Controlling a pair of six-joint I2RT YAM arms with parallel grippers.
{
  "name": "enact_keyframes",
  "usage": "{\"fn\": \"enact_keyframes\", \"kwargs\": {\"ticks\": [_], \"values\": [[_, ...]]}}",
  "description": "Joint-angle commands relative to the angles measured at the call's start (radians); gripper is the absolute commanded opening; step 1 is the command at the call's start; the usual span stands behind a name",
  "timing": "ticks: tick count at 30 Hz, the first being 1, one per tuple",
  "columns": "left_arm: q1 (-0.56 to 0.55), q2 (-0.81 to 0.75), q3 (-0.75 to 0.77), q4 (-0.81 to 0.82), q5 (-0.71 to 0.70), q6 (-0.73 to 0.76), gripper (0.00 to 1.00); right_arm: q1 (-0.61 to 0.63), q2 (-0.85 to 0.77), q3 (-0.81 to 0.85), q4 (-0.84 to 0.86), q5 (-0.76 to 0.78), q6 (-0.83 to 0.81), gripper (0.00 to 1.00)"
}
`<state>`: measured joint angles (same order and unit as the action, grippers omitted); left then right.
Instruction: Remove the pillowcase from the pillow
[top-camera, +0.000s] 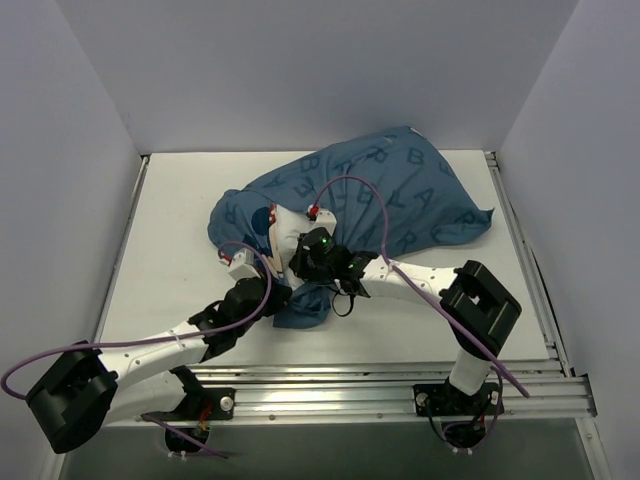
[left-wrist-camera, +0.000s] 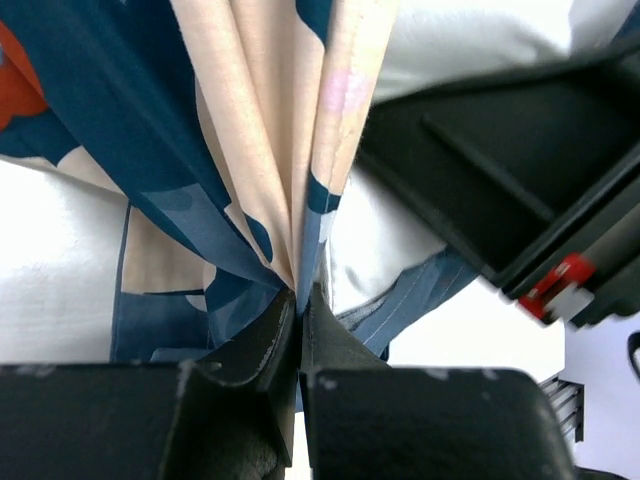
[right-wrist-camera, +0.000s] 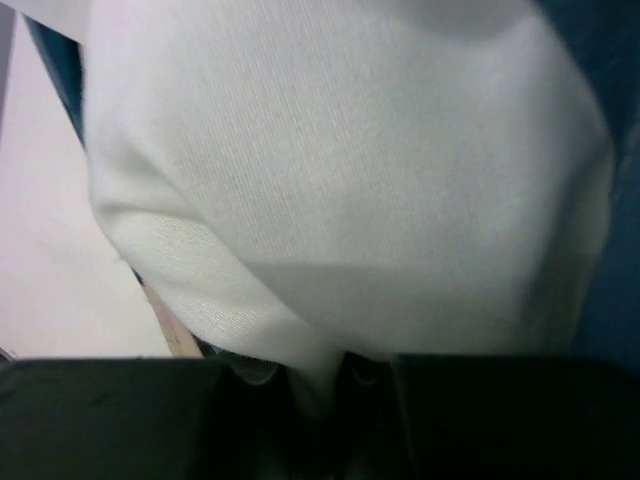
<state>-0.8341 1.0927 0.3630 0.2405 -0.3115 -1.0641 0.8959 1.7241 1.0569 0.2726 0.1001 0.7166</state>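
The blue printed pillowcase (top-camera: 390, 190) lies bunched across the middle and far right of the table, still around most of the pillow. A white patch of the pillow (top-camera: 288, 222) shows at its open left end. My left gripper (top-camera: 262, 277) is shut on a gathered fold of the pillowcase (left-wrist-camera: 290, 200), blue and peach cloth pinched between its jaws (left-wrist-camera: 298, 300). My right gripper (top-camera: 312, 248) is shut on a pinch of the white pillow (right-wrist-camera: 340, 190), which fills the right wrist view, with blue cloth at the edges.
The white table (top-camera: 170, 250) is walled on three sides. A metal rail (top-camera: 400, 385) runs along the near edge by the arm bases. The right arm's black body (left-wrist-camera: 520, 170) sits close in front of my left gripper.
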Motion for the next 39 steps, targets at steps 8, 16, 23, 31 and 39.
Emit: {"fn": "enact_keyframes", "kwargs": {"ticks": [8,16,23,31,39], "values": [[-0.045,0.041,0.06,-0.04,0.086,0.039,0.09,-0.081,-0.058,0.248,0.303,0.033,0.018,0.0],[-0.043,0.01,0.053,-0.171,-0.035,-0.025,0.09,-0.117,-0.237,0.249,0.143,-0.075,-0.002,0.0],[0.013,-0.017,0.059,-0.349,-0.132,-0.146,0.09,-0.149,-0.438,0.184,-0.157,-0.155,-0.117,0.0],[0.145,-0.097,0.071,-0.424,-0.136,-0.186,0.09,-0.149,-0.621,-0.069,-0.435,-0.229,-0.247,0.0],[0.161,-0.162,0.111,-0.469,-0.092,-0.068,0.21,-0.147,-0.667,-0.362,-0.351,-0.207,-0.172,0.0]]}}
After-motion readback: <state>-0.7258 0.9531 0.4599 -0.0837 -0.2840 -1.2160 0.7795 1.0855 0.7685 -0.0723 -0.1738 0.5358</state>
